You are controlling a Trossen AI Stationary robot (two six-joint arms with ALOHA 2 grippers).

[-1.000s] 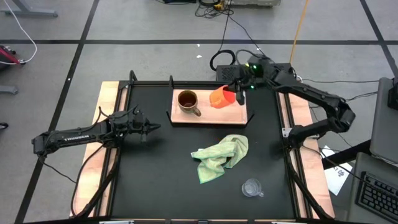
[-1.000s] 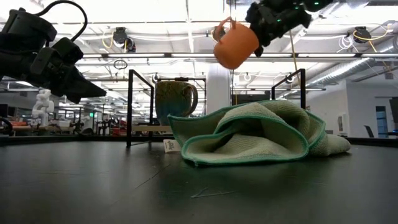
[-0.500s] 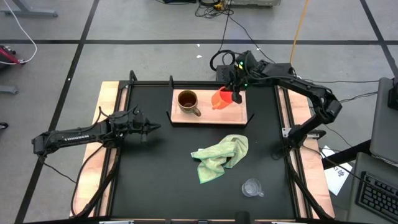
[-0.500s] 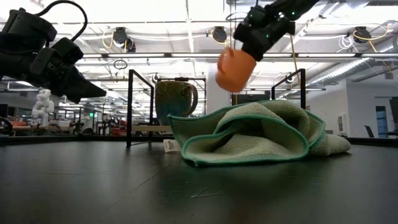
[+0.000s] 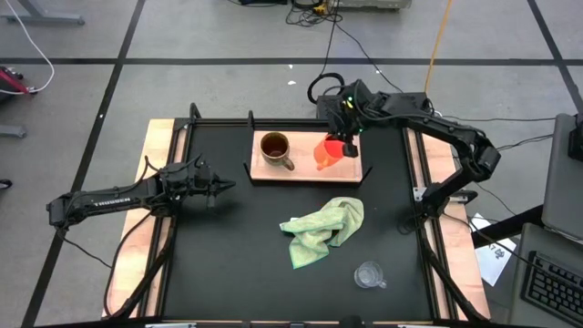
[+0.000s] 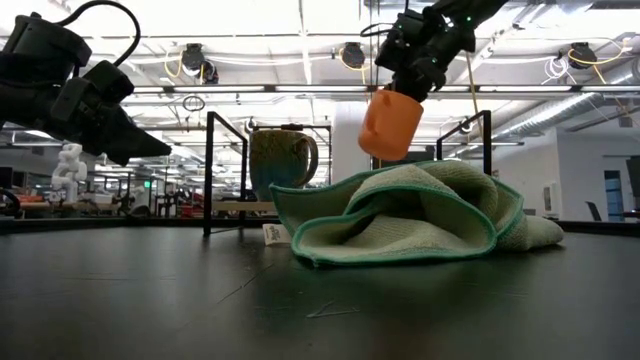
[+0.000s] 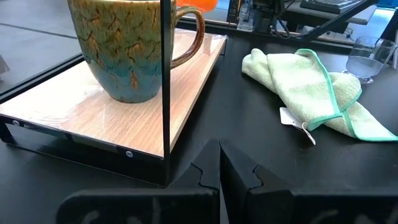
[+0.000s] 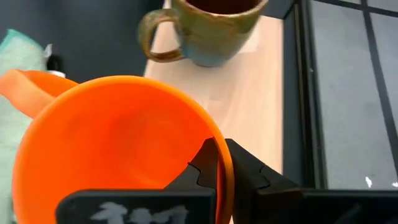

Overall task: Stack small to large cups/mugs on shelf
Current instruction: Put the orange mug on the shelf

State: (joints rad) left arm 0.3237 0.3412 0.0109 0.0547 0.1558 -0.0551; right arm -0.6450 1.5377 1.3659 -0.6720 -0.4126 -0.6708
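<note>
The brown glossy mug (image 5: 275,149) stands upright on the left part of the wooden shelf (image 5: 264,171); it also shows in the left wrist view (image 7: 134,46) and the right wrist view (image 8: 208,28). My right gripper (image 5: 344,135) is shut on the orange cup (image 5: 330,151) above the shelf's right part. The clear glass cup (image 5: 369,275) stands on the black tabletop near its front right. My left gripper (image 5: 219,189) is shut and empty, left of the shelf. My right gripper pinches the orange cup's rim wall (image 8: 225,163), one finger inside the cup and one outside. The fingers come from above, slanting from the far right. The cup hangs below them, lifted clear (image 6: 392,125) of the shelf, mouth up and slightly tilted.
A crumpled light green cloth (image 5: 323,230) lies on the tabletop between the shelf and the glass cup. Black upright brackets (image 6: 210,170) stand at the shelf's ends. Bare shelf board lies right of the brown mug (image 8: 249,93).
My right gripper has carried the orange cup down, over the shelf's right part. The cup has turned from being tipped on its side toward mouth up.
</note>
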